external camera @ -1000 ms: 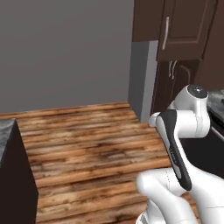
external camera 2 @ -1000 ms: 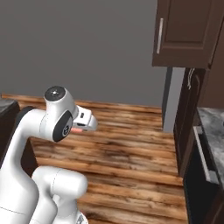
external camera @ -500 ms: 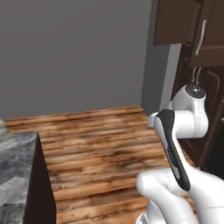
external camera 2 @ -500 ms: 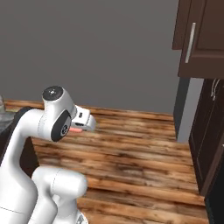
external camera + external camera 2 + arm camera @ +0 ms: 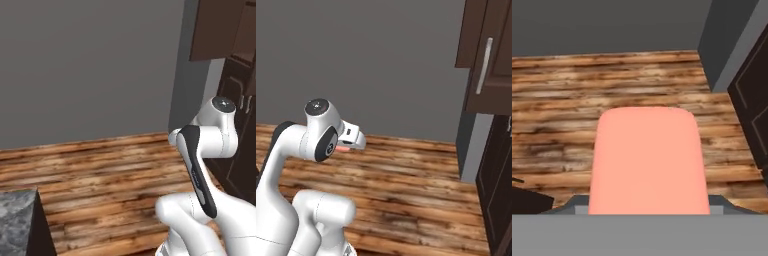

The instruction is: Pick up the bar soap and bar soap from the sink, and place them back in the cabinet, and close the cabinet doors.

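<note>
The hand view has a flat salmon-orange bar soap (image 5: 647,160) standing large at the centre bottom of the frame, right against the camera, with wooden plank floor (image 5: 612,85) spread behind it and a dark brown cabinet door (image 5: 754,115) with a recessed panel at the right edge. The finger tips are hidden by the bar, so the grasp is read from the soap sitting fixed in front of the hand: the gripper appears clamped on it. In the right base view the gripper (image 5: 351,142) sits in the left middle of the frame, folded close to the white arm's upper joint, with a sliver of the salmon soap showing just beneath its white housing. An upper cabinet (image 5: 488,55) in dark brown, with a vertical silver handle (image 5: 483,65), fills the upper right of that frame, and a grey wall (image 5: 356,60) takes up the background. In the left base view the arm (image 5: 200,165) rises at the lower right, and a corner of speckled grey stone counter (image 5: 17,220) lies at the lower left.
</note>
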